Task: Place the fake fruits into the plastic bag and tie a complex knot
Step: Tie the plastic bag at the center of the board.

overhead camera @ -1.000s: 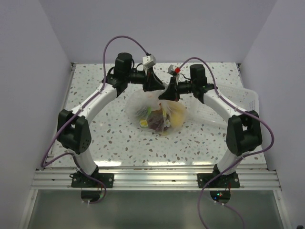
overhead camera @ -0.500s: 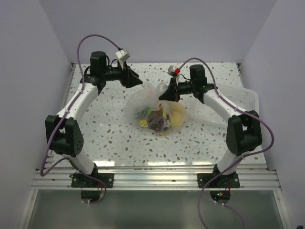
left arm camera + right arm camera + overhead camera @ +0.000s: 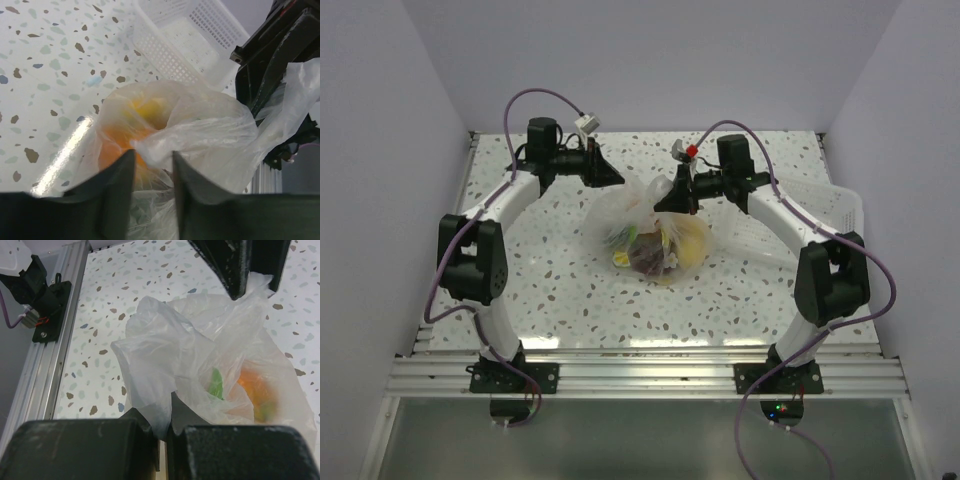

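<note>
clear crinkly plastic bag [image 3: 620,212] lies on the speckled terrazzo table [image 3: 540,280], just beside the white slotted plastic tray [image 3: 820,215], on the tray's left in the top view; touching it or not, cannot tell

glossy yellow, orange and dark reddish toy fruits [image 3: 665,250] sit inside the bag, heaped in the half nearest the tray's near corner; a bit of green shows through the film too

bag's loose top is bunched upward on the side away from the arm bases; tied or not, cannot tell

right gripper [image 3: 672,198] is at that bunched top, on the tray side; jaws closed, and its wrist view shows film pinched between them

left gripper [image 3: 610,172] is at the bag's far edge, on the side away from the tray; jaws parted with a clear gap, clamping nothing; a fold of film sits right at the tips – contact unclear
</note>
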### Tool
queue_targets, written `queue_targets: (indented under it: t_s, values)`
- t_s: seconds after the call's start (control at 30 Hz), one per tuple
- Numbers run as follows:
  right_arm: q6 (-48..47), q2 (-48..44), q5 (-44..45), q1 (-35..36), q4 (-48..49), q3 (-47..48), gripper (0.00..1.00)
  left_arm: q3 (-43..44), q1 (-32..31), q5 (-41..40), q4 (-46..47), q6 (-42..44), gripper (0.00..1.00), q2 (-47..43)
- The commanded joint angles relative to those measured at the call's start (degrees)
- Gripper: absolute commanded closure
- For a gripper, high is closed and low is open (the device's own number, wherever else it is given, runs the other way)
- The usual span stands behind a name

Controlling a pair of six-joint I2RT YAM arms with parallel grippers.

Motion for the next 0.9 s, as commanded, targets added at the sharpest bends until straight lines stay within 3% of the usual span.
queue_targets:
  t_s: [0.0,0.1,0.23,0.37,0.4,0.47,0.57,0.7,0.87]
  values:
    - [-2.23,0.64,-1.16,-0.09,-1.77,2.88,1.00,0.93,-0.42,7.13,11.98,-8.24,0.73,0.31]
    - [0.57,0.99,0.94,0.00,-0.11,2.88,1.00,-0.58,-0.07,8.46,16.94,-10.64,1.00,-2.06]
    - [10.84,1.95,5.08,-0.44,5.69,2.18,1.00,-1.37,1.34,7.85,15.54,-7.75,1.00,-8.89]
    - [20.24,3.01,8.85,-0.79,7.97,2.70,1.00,-3.30,0.90,9.86,8.34,0.60,1.00,-15.24]
    - [22.35,3.01,9.82,-0.70,9.03,2.36,1.00,-4.26,0.64,9.96,2.59,2.79,1.00,-16.38]
    - [26.14,3.01,11.66,-0.88,10.79,2.00,1.00,-4.71,-0.76,8.64,-9.17,14.54,1.00,-18.75]
    - [28.43,2.67,14.22,-0.79,10.80,2.26,1.00,-6.02,-4.44,4.96,-17.57,26.52,1.00,-20.69]
    - [31.51,2.22,15.19,-0.88,11.41,2.70,1.00,-10.42,-11.04,-4.52,-18.65,33.20,1.00,-21.66]
    - [33.53,1.52,15.37,-0.88,11.06,2.70,1.00,-14.72,-17.99,-14.37,-10.66,32.78,1.00,-19.74]
